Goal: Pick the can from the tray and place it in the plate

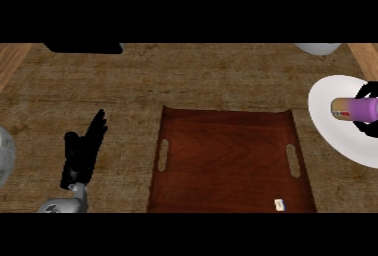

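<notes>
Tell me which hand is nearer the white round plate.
Right. The right hand is over the white round plate, curled round the purple can. The left hand is off to the left of the brown wooden tray.

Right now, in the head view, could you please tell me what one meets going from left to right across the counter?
Left robot hand, open with fingers up → wooden tray → white plate → can, lying on its side over the plate, with the right robot hand curled round it at the right edge.
</notes>
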